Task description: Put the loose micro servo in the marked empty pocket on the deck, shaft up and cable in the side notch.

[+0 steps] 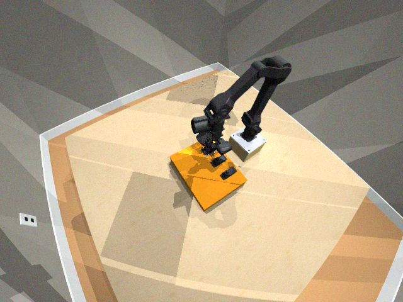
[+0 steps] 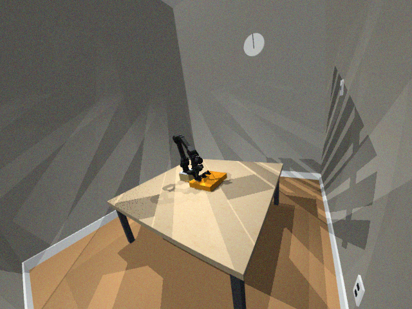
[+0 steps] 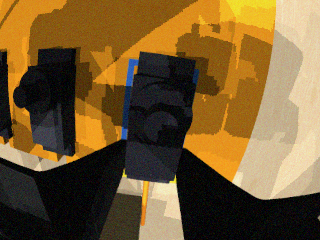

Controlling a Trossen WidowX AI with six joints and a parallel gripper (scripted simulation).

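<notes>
The loose micro servo is a dark block held between the fingers of my gripper, which is shut on it. Its rounded output side faces the wrist camera, so it points up. An orange cable runs from its near end. The servo is over the marked pocket; the pocket's blue outline shows along its left side and a little at its right. The pocket is in the orange deck. The servo hides the pocket's inside; I cannot tell its height or whether its ears touch the deck.
Two dark servos stand in a row on the deck: the nearer one beside the held servo, and the farther one. The arm's pale base block stands close to the deck's edge.
</notes>
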